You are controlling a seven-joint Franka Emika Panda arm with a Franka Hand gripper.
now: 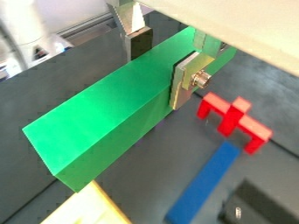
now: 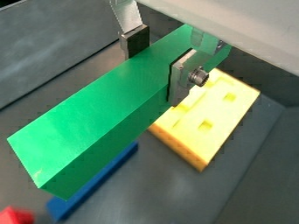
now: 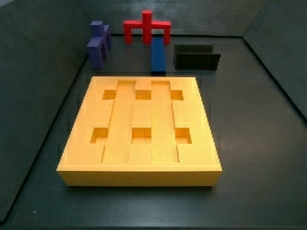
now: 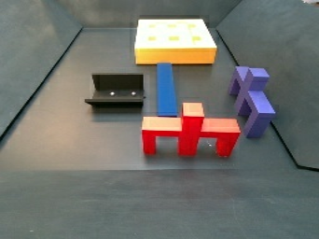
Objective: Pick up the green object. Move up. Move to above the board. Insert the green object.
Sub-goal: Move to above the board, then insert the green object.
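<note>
I log the two-finger silver gripper (image 1: 160, 61) clamped on the long plain green rectangular bar (image 2: 100, 122), 1 plate on each long face, in both wrist views; neither shows in the side views. Below, in a wrist view, lies the large yellow-orange ribbed board with 6 square holes (image 2: 211, 122). On the floor: blue bar (image 4: 165, 87), red piece (image 4: 188, 133), purple stepped block (image 4: 253, 98), black box (image 4: 115, 91).

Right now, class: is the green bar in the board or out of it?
Out: the gripper holds the green bar aloft above the board, whose holes look empty.
</note>
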